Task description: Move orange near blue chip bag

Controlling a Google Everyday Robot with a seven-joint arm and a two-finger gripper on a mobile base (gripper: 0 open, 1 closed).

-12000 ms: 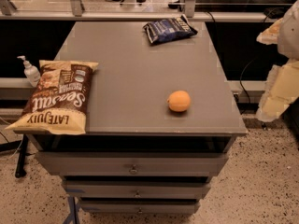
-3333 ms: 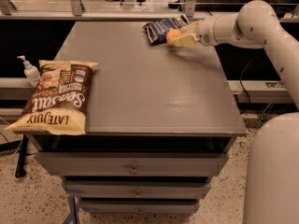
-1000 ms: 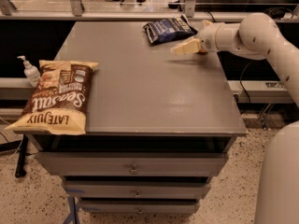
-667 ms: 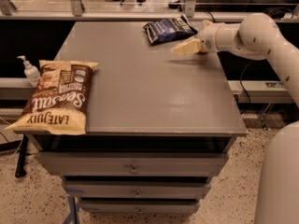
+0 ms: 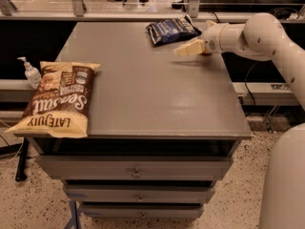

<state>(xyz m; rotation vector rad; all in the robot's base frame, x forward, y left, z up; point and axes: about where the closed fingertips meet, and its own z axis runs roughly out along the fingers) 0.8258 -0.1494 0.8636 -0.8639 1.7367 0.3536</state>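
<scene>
staying put beside blue chip bag [image 5: 171, 30], tool [image 5: 181, 50] low over table [image 5: 143, 94], gripper open

One camera looks down from high in front of the grey drawer cabinet [image 5: 152, 97], facing its far edge. It stands near enough that the top fills about a third of the view. The gripper [image 5: 181, 50] sits at upper right, just beside the blue chip bag [image 5: 172, 30].
</scene>
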